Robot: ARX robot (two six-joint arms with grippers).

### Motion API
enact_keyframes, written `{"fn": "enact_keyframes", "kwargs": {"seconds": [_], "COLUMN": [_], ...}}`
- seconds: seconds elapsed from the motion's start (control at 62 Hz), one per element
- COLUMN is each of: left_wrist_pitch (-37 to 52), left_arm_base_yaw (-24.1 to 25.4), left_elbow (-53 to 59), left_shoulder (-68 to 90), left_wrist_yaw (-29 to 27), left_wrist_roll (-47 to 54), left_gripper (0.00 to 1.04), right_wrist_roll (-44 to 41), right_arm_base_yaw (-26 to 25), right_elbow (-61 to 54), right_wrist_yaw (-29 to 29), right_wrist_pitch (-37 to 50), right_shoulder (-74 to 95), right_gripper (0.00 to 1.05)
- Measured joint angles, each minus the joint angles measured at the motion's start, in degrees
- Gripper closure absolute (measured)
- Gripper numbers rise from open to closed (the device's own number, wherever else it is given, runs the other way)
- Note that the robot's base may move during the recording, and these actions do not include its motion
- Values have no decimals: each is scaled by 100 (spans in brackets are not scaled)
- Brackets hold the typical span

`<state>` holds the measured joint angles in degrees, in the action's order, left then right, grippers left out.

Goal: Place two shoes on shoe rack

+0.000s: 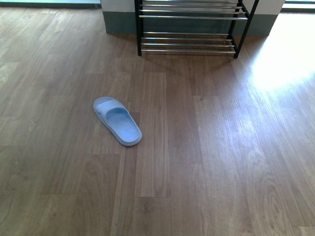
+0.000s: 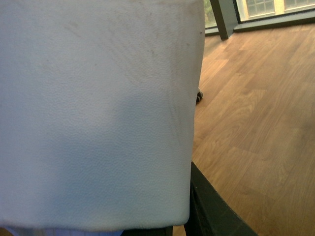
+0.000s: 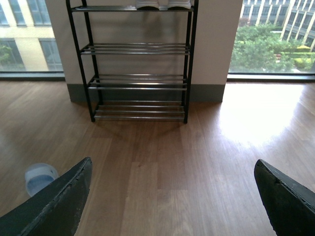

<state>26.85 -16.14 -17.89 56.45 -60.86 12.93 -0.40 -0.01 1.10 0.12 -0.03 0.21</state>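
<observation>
Wood floor [image 1: 221,147]: slide [image 1: 117,121] lies before shoe rack [image 1: 189,42]

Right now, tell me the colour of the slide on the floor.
Pale blue slide; front view shows it best.

Brown wood-plank floor [image 1: 197,162] runs to a white wall [image 3: 211,39] with a grey skirting [image 3: 206,92] at the far end. The left window [image 3: 24,39] shows a yellow building [image 3: 19,56], the right window [image 3: 270,39] green trees [image 3: 256,49]. Sunlight lies bright on the far right floor. Close by the left wrist camera is a white grained padded surface [image 2: 98,113].
</observation>
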Motion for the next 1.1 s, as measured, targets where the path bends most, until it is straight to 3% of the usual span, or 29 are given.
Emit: {"fn": "enact_keyframes", "kwargs": {"seconds": [1.097], "left_wrist_pitch": [-24], "left_arm_base_yaw": [-24], "left_elbow": [20], "left_shoulder": [20], "left_wrist_yaw": [22], "left_wrist_roll": [55], "left_gripper": [103], "right_wrist_roll": [0], "right_arm_base_yaw": [0], "right_elbow": [0], "right_wrist_yaw": [-20], "right_wrist_pitch": [0], "right_shoulder": [7], "right_gripper": [9]}}
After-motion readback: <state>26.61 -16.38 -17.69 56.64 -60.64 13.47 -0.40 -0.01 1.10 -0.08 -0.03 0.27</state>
